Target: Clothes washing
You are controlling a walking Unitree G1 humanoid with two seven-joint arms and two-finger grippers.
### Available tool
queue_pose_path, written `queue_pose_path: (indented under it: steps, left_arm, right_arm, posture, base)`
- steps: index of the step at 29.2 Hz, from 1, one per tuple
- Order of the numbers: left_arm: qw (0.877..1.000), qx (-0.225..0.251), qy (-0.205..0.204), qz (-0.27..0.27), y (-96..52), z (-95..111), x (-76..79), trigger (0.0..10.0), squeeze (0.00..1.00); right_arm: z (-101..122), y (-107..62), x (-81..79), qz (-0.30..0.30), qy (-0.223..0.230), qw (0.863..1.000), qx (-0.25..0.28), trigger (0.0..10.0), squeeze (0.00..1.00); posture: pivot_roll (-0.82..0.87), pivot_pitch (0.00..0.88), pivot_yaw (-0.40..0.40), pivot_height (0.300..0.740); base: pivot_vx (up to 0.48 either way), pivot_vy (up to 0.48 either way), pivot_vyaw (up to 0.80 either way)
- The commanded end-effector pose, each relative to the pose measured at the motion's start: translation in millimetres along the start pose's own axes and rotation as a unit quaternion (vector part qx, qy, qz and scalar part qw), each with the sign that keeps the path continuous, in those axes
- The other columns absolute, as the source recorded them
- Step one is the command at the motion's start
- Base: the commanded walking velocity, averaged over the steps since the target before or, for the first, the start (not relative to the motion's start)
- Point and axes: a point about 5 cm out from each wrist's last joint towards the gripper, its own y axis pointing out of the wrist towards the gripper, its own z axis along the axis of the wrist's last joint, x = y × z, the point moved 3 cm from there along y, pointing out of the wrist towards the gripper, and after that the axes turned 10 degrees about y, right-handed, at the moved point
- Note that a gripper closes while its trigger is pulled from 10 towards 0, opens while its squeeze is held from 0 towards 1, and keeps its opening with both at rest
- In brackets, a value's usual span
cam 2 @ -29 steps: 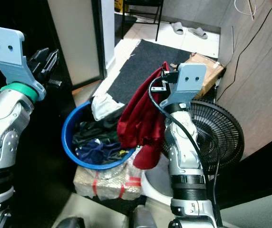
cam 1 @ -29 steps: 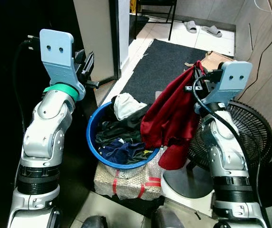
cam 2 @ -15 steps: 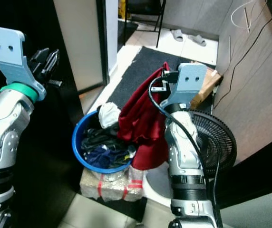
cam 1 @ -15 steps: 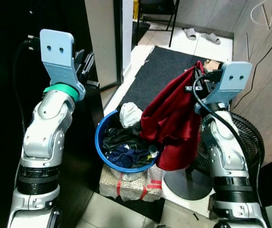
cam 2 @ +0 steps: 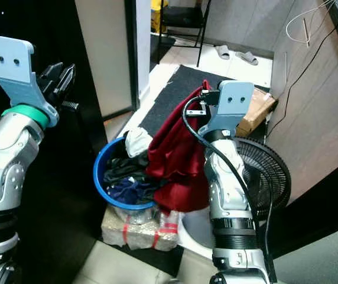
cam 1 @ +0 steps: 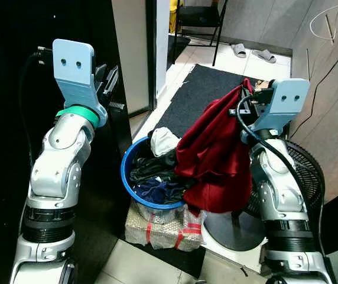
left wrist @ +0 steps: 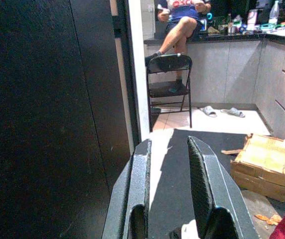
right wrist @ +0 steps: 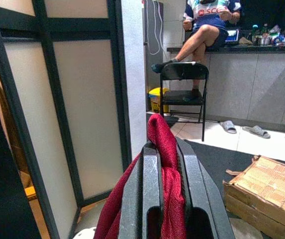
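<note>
The right gripper is raised up high and its two black fingers are pinched tight on a red cloth. A bit of the cloth pokes up past the fingertips. The rest hangs down in a big bunch in front of the right arm. The low end of the cloth rests over the side of a blue basket.

The left gripper is held up too, off to the other side and well apart from the cloth. Its fingers have a small gap between them and hold nothing.

The blue basket is full of dark clothes, with a white cloth on top. It sits on a wrapped bundle with red tape. Just beside it, behind the right arm, stands a black fan.

Past the basket lies a dark mat. A cardboard box sits on the floor by the mat. Farther off are a black folding chair and a pair of slippers. A person sits up on a counter behind the chair. A tall panel with a dark frame stands near the left arm.
</note>
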Motion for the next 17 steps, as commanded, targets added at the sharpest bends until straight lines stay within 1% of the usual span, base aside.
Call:
queue_pose_path:
  steps: [1,5,17]
  left_arm:
    - [1.0,-0.006,0.004,-0.001,-0.7,-3.4,1.3,10.0,0.0]
    - [1.0,-0.008,0.004,-0.001,-1.3,-4.7,0.8,10.0,0.0]
    - [1.0,-0.008,0.005,-0.002,-0.5,-4.6,0.8,10.0,0.0]
  right_arm:
    - [-2.9,-2.7,1.0,-0.002,0.0,1.0,-0.002,10.0,0.0]
    - [-5.5,-4.1,1.8,-0.003,0.009,1.0,-0.006,10.0,0.0]
    - [-4.0,-3.0,4.6,-0.011,0.011,1.0,-0.003,10.0,0.0]
  posture:
    - [0.02,0.036,0.016,0.74]
    - [0.02,0.035,0.017,0.74]
    - [0.02,0.038,0.02,0.74]
  base:
    - [0.0,0.0,-0.8]
    - [0.0,0.0,-0.8]
    - [0.0,0.0,-0.8]
